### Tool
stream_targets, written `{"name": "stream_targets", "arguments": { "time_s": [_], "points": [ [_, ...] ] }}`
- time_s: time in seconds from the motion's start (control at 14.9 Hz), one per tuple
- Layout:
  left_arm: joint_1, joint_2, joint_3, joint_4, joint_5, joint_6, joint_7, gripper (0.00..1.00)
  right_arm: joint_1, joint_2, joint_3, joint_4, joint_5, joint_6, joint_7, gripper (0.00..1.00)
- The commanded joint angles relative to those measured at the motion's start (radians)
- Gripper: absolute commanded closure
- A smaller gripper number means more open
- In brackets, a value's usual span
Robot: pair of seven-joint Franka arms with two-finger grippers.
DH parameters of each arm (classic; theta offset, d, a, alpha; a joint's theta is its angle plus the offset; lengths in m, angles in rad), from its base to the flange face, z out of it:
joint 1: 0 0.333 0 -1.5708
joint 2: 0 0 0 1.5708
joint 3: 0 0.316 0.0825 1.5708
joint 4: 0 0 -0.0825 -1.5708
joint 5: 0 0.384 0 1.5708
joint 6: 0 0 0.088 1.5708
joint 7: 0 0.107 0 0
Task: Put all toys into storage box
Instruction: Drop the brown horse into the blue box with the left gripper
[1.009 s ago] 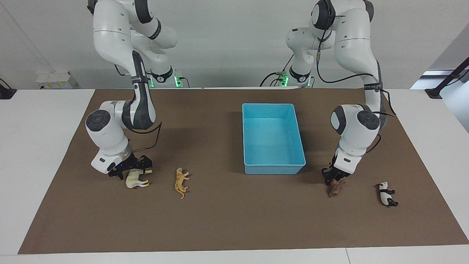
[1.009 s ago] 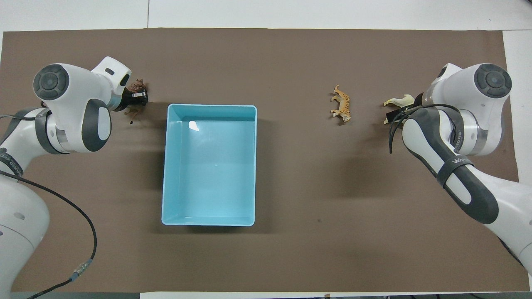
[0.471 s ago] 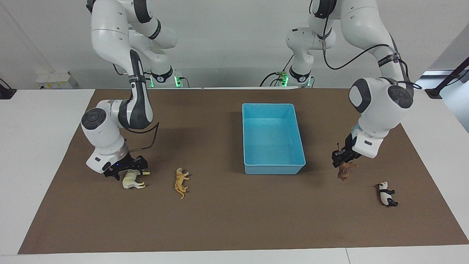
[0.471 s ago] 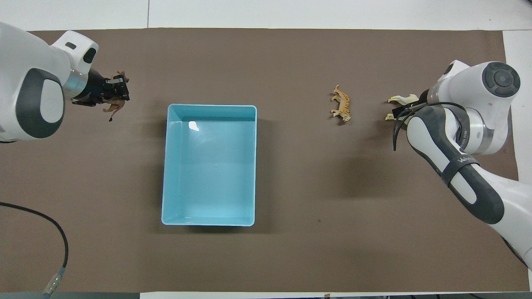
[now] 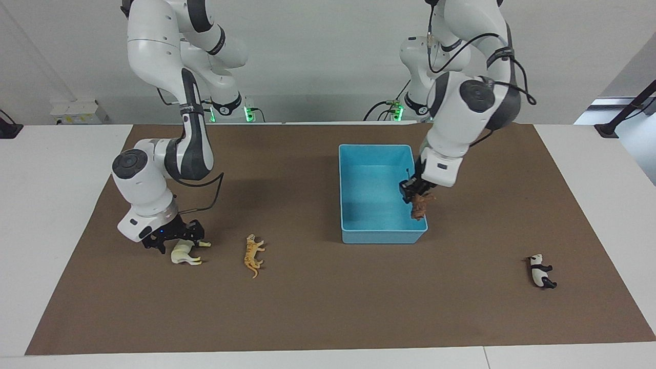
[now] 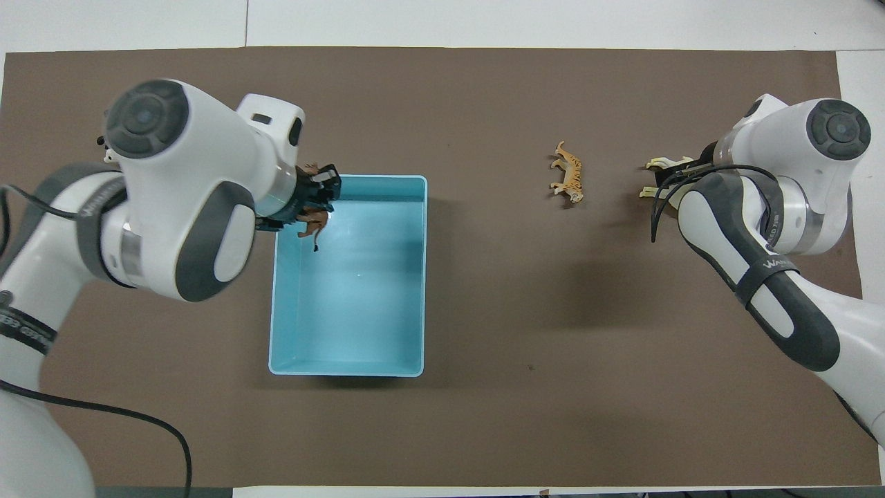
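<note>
Storage box [image 5: 382, 233] and toys, two views. I see the light blue box lying on the brown mat [image 5: 307, 318], toward my left arm's end of the table; its floor is bare.

Brown lion [image 5: 420, 206]: it hangs in the air over the corner of the box farthest from the robots, at the wall that faces the left arm's end. My left gripper [image 5: 414, 193] is clamped on it from above, fingertips closed tight on the figure's upper part; in the overhead view the lion [image 6: 315, 223] and the gripper [image 6: 312, 200] sit just inside the rim at that same corner.

Panda [image 5: 540, 271]: black and white, lying on its side on the mat, farther from the robots than the box and toward the left arm's end, well apart from the box.

Tiger [image 5: 253, 255]: orange and striped, lying on its side on the mat, toward the right arm's end, well apart from the box [image 6: 349, 363]; it shows in the overhead view too [image 6: 570, 173].

Horse [image 5: 185, 252]: cream-white, on the mat beside the tiger, closer to the right arm's end. My right gripper [image 5: 177, 237] is low over it with its jaws spread wide, touching or nearly touching the horse's back; I cannot tell which. From overhead only the horse's legs and head [image 6: 665, 164] show past the right arm.
</note>
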Motion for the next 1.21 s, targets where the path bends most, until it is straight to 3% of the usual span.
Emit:
{"name": "stream_targets", "arguments": {
  "time_s": [0.0,0.13,0.2,0.27,0.4,0.54,0.67,0.81,0.94,1.14],
  "points": [
    [-0.061,-0.121,0.02,-0.248,-0.013,0.161,-0.037,0.79,-0.019,0.042,0.005,-0.001,0.015,0.059,0.021,0.01],
    [-0.063,-0.125,0.02,-0.262,-0.013,0.152,-0.037,0.05,-0.018,0.042,0.005,-0.004,0.015,0.058,0.044,0.01],
    [-0.063,-0.127,0.02,-0.258,-0.013,0.142,-0.037,0.0,-0.018,0.042,0.005,-0.008,0.015,0.059,0.046,0.05],
    [-0.063,-0.125,0.02,-0.249,-0.012,0.126,-0.037,0.0,-0.018,0.042,0.005,-0.009,0.015,0.061,0.046,0.11],
    [-0.061,-0.122,0.023,-0.218,0.001,0.09,-0.035,0.0,-0.016,0.042,0.005,-0.008,0.015,0.061,0.046,1.0],
    [-0.029,-0.122,0.035,-0.16,0.06,0.022,-0.014,0.0,-0.018,0.04,0.005,0.002,0.014,0.044,0.044,1.0],
    [0.076,-0.118,0.037,-0.117,0.149,-0.004,0.087,0.0,-0.013,0.039,0.005,0.006,0.015,0.038,0.046,1.0],
    [0.199,-0.106,0.037,-0.092,0.15,0.01,0.278,0.0,-0.005,0.028,0.005,0.02,0.012,0.024,0.046,1.0],
    [0.318,-0.089,0.037,-0.075,0.148,0.029,0.551,0.0,0.008,0.003,0.007,0.115,0.012,-0.127,0.053,1.0],
    [0.466,-0.006,0.037,-0.027,0.157,0.12,0.765,0.0,0.12,-0.009,0.005,0.416,-0.002,-0.551,0.243,1.0]
  ]
}}
